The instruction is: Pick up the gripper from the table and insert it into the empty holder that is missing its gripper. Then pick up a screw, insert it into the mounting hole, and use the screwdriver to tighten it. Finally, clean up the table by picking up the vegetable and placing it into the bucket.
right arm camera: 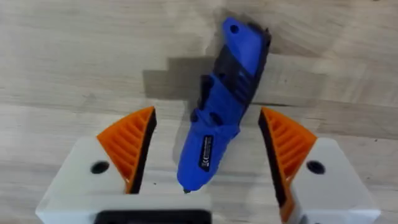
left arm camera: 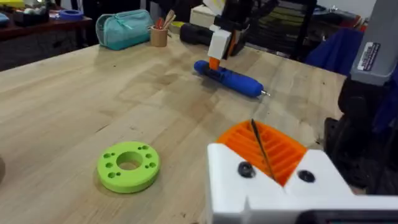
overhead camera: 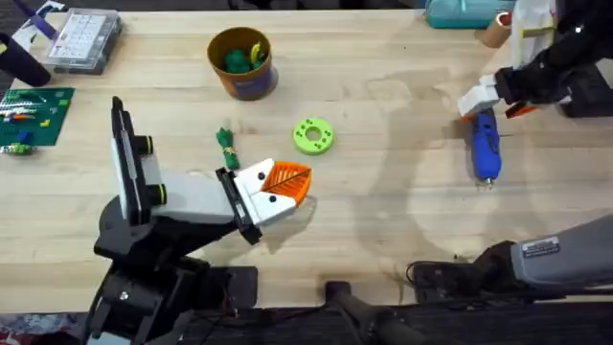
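While the screwdriver [overhead camera: 486,148] lies flat on the bench [overhead camera: 383,220] at the right side, the right hand [right arm camera: 208,155] is held over it with fingers spread, one either side of the blue body, not touching. The gripper [overhead camera: 276,189] is seated on the holder [overhead camera: 144,196], the vegetable [overhead camera: 227,147] is seen just beside it, and the bucket [overhead camera: 241,65] stands farther back. The left hand [left arm camera: 273,171] is seen near the green ring [left arm camera: 129,165]; it is closed, not spread.

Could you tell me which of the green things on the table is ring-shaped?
The bright green disc beside the orange-finned piece; the slim vegetable is stick-like.
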